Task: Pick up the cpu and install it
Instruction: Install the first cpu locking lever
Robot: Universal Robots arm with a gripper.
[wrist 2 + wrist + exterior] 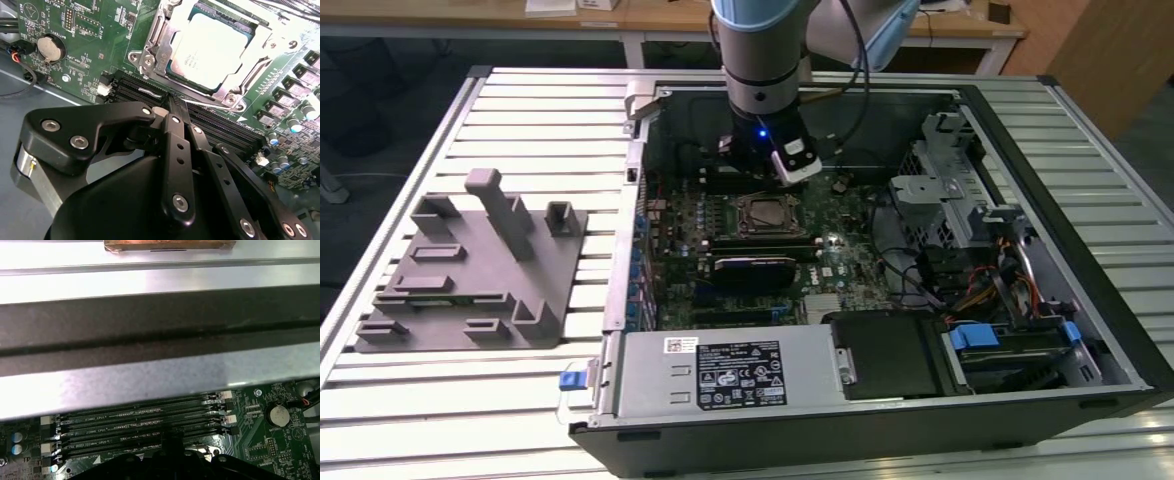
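Already the cpu [212,47] lies flat inside its socket frame [150,52] mid-board on the motherboard [75,75], so the gripper [173,101], pinched together and empty, hangs over the adjoining memory slots [127,86].

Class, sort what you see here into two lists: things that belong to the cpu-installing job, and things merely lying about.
Belongs to the job:
cpu, seated in the socket frame
gripper, above the memory slots beside it

Just lying about:
grey tray with posts
coin battery
power supply
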